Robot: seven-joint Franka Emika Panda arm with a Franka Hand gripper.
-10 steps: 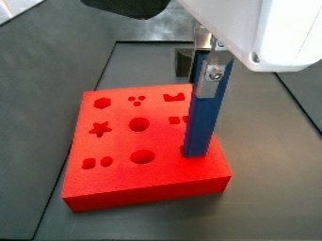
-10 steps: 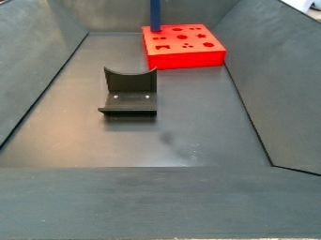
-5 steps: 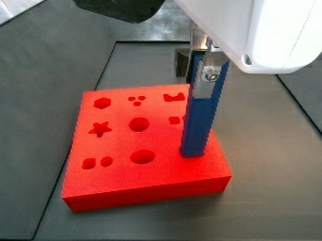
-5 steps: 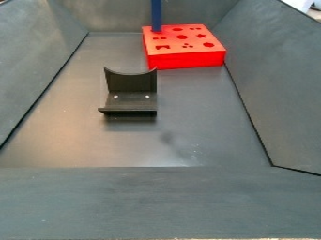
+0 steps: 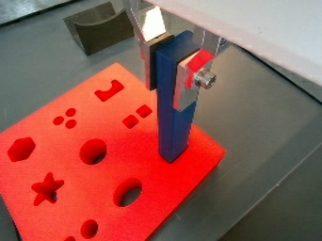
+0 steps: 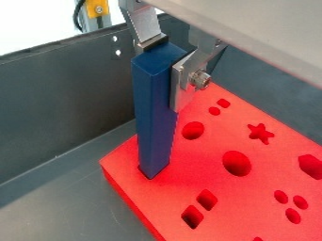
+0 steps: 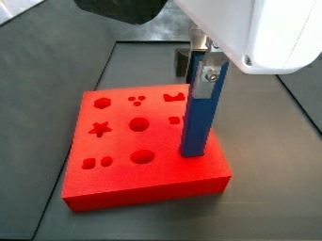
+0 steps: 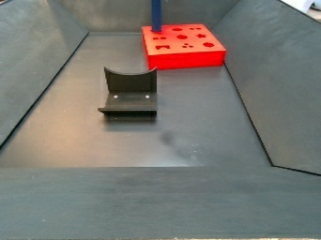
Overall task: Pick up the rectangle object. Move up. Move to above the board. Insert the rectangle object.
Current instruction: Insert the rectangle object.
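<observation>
The tall, smooth blue bar (image 5: 174, 99) is pinched upright near its top by the pincer (image 5: 170, 58); directly below, its foot is met by the thick bright red slab (image 5: 75, 174).

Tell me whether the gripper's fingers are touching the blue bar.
Touching. In both wrist views the gripper over the board has its silver fingers pressed flat against the rectangle object near its top, no gap showing.

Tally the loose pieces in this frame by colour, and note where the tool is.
Blue: 1, the rectangle object, upright with its lower end at the board, the tool shut on its top.
Red: 1, the board.
Dark grey: 1, the U-shaped block on the floor.
Total: 3
</observation>
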